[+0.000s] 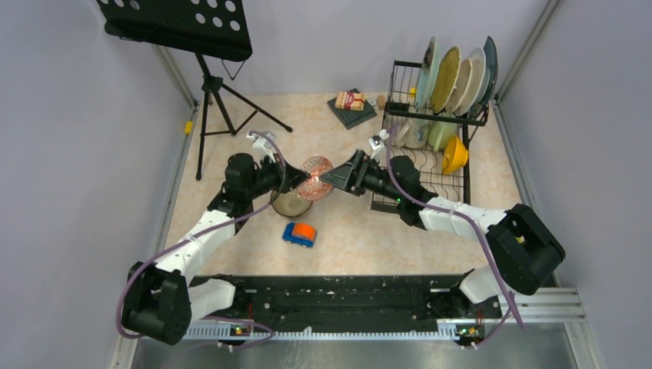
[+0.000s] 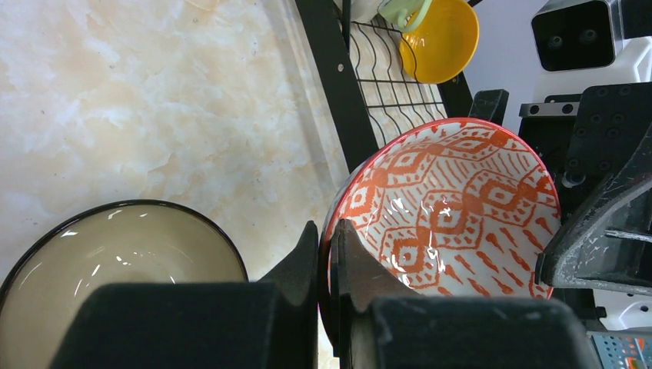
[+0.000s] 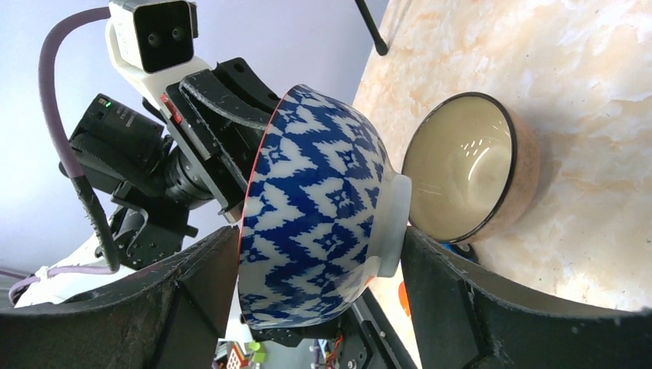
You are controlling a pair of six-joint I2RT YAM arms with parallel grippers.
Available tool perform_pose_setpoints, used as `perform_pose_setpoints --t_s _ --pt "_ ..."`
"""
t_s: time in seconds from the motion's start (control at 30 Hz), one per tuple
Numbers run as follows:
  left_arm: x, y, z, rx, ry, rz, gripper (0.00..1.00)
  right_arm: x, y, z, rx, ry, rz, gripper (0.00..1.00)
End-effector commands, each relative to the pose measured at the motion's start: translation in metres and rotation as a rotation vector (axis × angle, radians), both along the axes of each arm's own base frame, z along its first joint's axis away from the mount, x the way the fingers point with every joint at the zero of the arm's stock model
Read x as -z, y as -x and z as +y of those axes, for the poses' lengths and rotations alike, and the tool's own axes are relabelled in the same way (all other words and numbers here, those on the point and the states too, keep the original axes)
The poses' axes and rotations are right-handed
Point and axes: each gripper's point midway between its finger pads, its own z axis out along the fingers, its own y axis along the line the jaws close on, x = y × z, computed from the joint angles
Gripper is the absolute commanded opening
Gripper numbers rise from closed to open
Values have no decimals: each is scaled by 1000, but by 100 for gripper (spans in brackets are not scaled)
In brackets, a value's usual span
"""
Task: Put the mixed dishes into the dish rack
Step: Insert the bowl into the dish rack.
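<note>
A bowl (image 1: 314,177), orange-patterned inside (image 2: 461,207) and blue-patterned outside (image 3: 323,200), hangs on its side in the air between both arms, left of the dish rack (image 1: 419,201). My left gripper (image 2: 329,231) is shut on its rim. My right gripper (image 3: 319,238) spans it from rim to foot, both fingers touching. A beige dark-rimmed bowl (image 1: 291,204) stands on the table just below and also shows in the left wrist view (image 2: 115,261). The rack's upper tier holds several upright plates (image 1: 454,77). Mugs (image 1: 430,134) and an orange-yellow bowl (image 1: 454,154) sit below them.
A blue-and-orange toy car (image 1: 299,234) lies in front of the beige bowl. A packet on a dark mat (image 1: 350,101) sits at the back beside the rack. A black music stand on a tripod (image 1: 181,23) stands at the back left.
</note>
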Motion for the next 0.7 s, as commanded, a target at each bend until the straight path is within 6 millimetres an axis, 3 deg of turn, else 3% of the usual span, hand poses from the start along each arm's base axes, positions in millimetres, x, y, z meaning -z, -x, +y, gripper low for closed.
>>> perform_pose_setpoints --t_s 0.0,0.17,0.43,0.67 --pt "-28 -4 -1 -5 40 -98 0 -34 9 2 -39 -81 -89 76" --pt "-24 -4 1 -15 33 -89 0 -38 9 2 -38 -89 -98 68" --pt "-21 -6 2 -21 26 -82 0 -45 12 1 -46 -103 -115 74" --pt "-16 -6 1 -15 24 -68 0 -48 11 -3 -25 -91 -131 60"
